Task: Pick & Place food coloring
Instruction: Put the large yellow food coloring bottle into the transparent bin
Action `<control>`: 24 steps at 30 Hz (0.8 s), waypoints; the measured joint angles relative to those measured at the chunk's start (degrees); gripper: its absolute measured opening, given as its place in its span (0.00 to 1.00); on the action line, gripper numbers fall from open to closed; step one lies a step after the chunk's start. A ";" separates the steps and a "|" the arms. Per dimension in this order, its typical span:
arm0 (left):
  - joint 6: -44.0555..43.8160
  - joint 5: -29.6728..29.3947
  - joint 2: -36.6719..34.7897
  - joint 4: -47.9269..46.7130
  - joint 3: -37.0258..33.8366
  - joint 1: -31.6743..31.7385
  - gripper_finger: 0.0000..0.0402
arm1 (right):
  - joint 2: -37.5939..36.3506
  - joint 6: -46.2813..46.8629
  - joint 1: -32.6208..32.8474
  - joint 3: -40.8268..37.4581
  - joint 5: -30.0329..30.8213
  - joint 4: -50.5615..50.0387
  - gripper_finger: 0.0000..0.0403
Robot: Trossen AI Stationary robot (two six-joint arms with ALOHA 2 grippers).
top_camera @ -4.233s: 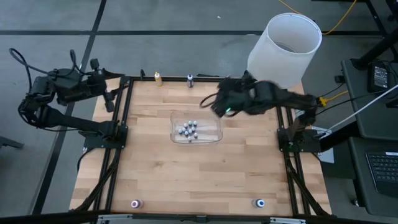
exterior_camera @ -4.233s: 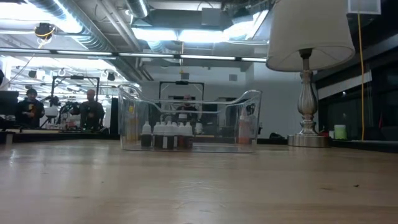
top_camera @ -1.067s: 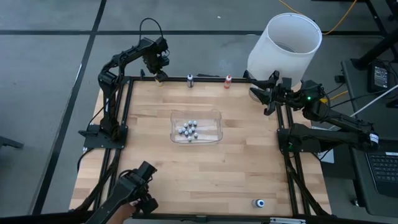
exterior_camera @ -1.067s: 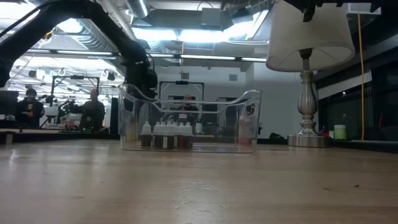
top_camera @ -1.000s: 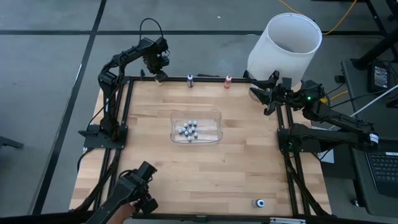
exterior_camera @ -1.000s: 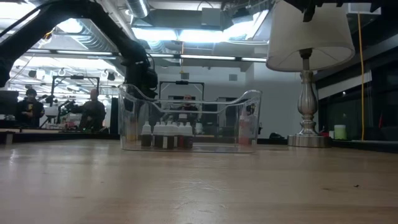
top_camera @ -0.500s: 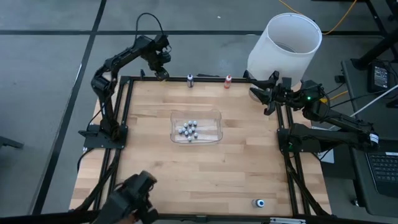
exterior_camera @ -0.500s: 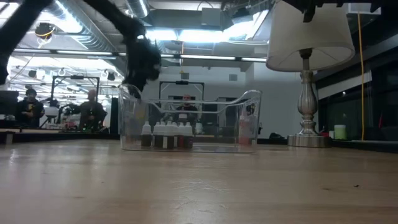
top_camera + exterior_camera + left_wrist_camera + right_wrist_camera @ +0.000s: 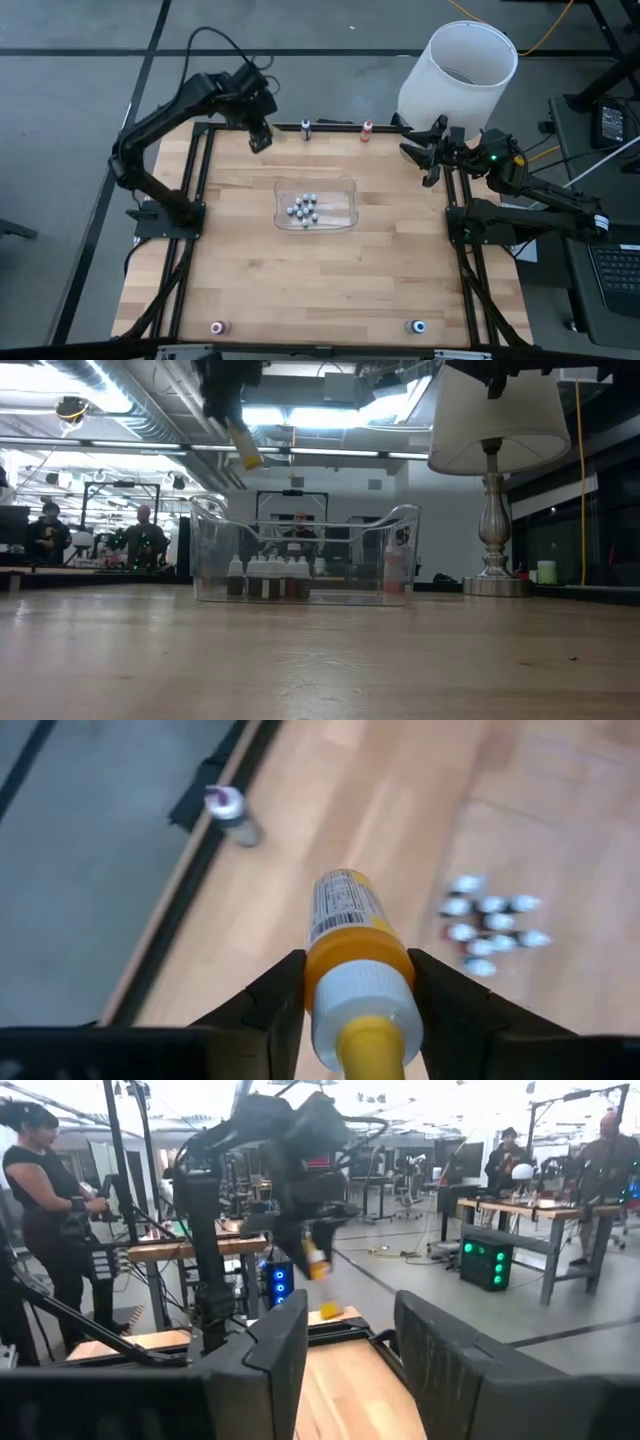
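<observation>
While pinched between the left gripper's (image 9: 357, 1010) fingers, the yellow-orange bottle (image 9: 352, 935) hangs above the surface's (image 9: 320, 280) far-left corner.
Pale cap, printed label; right gripper (image 9: 432, 152) waits, fingers spread.

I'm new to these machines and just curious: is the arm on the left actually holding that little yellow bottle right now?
Yes, the left wrist view shows the left gripper shut on the yellow bottle, one dark finger on each side.
</observation>
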 joint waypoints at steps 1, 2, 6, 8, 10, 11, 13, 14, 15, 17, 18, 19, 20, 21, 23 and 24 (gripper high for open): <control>-1.13 -0.14 -0.05 -0.21 0.00 -1.60 0.37 | 0.00 -0.42 0.00 0.00 -0.02 0.00 0.38; -2.19 -0.21 0.01 -0.29 0.00 -3.16 0.37 | 0.00 -0.71 0.00 0.00 0.00 -0.01 0.38; -5.08 -0.58 2.88 -0.03 1.46 -9.21 0.37 | -0.01 -1.81 0.00 0.00 -0.02 0.00 0.38; -5.83 -0.85 5.49 -0.11 3.35 -11.62 0.37 | 0.00 -1.82 0.00 0.00 -0.42 -0.02 0.38; -6.21 -0.59 8.30 -0.05 6.27 -13.69 0.37 | 0.00 -1.82 0.00 0.00 -2.11 -0.09 0.38; -6.14 -0.47 9.80 -0.17 7.80 -14.49 0.37 | 0.00 -1.82 0.00 0.00 -3.78 -0.13 0.38; -5.22 -0.35 13.12 -0.25 10.94 -15.93 0.37 | 0.00 -1.83 0.02 0.00 -8.25 -0.22 0.38; -4.63 -0.32 14.82 -0.24 12.42 -16.62 0.37 | 0.00 -1.78 0.02 0.00 -10.52 -0.28 0.38; -3.87 -0.15 16.50 -0.26 13.89 -17.22 0.37 | -0.02 -1.73 0.06 0.00 -12.31 -0.50 0.38; -2.42 0.91 19.62 -0.22 16.46 -18.04 0.37 | -0.03 -1.62 0.07 0.00 -14.16 -1.78 0.38; -1.68 1.68 21.10 -0.17 17.45 -18.26 0.37 | -0.04 -1.58 0.04 0.00 -14.16 -2.66 0.38; -0.77 2.70 22.56 -0.09 18.10 -18.38 0.37 | -0.02 -1.56 0.04 0.00 -14.14 -3.51 0.38; 0.12 3.43 24.06 -0.12 18.68 -18.38 0.37 | -0.02 -1.56 0.04 0.00 -14.13 -4.29 0.38; 1.00 3.48 25.50 -0.10 19.20 -18.36 0.37 | -0.02 -1.54 0.04 0.00 -14.14 -4.78 0.38; 2.51 3.30 28.02 -0.17 19.74 -18.31 0.37 | -0.02 -1.55 0.04 0.00 -14.14 -5.70 0.38; 3.20 3.30 29.04 -0.15 19.97 -18.25 0.37 | -0.02 -1.56 0.04 0.00 -14.15 -5.94 0.38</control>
